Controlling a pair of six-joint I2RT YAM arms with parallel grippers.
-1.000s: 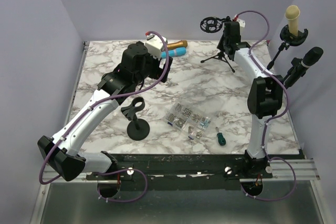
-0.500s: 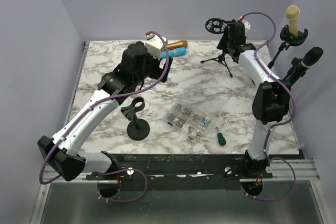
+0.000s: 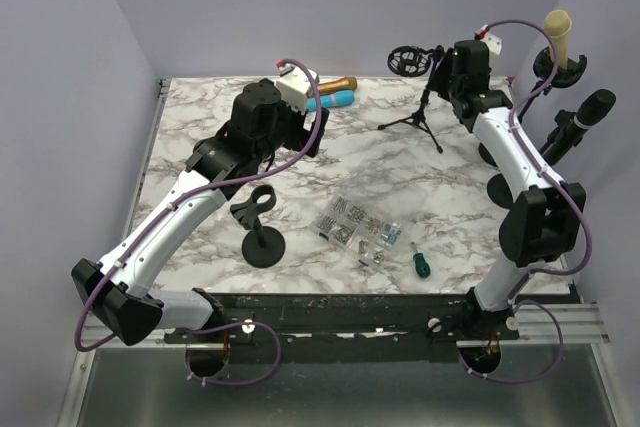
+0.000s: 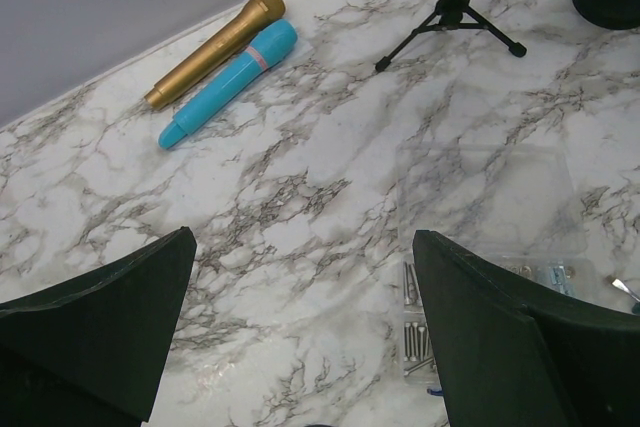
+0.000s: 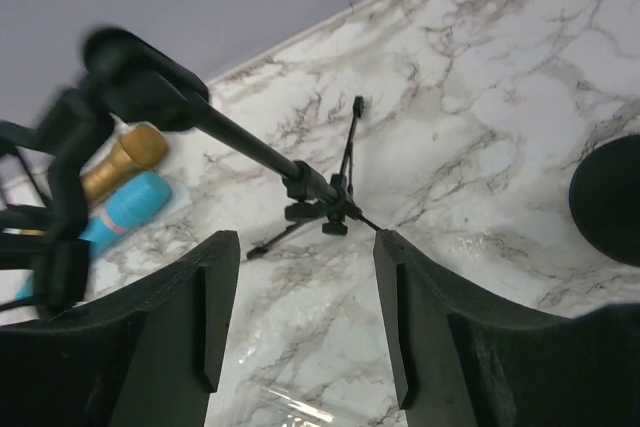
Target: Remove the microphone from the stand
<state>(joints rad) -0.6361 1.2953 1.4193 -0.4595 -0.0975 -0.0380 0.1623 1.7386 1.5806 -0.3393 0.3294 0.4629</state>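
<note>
I note the left gripper spread wide and empty above the worktop's middle. Farther back, the right gripper stands partly parted, holding nothing, beside the tripod stand. At the far right corner the cream microphone sits upright in its stand; a black microphone rests in another nearby.

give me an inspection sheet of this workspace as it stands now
surface: marble table, no spills seen
job's things: cream microphone and black microphone sit in stands at the right; gold microphone and blue microphone lie side by side at the back
clutter: tripod stand, empty clip stand, screw box, screwdriver
grippers: left gripper open, holding nothing; right gripper open, holding nothing, facing the tripod stand
cables: purple cables along both arms
surroundings: plain walls; nothing else seen
</note>
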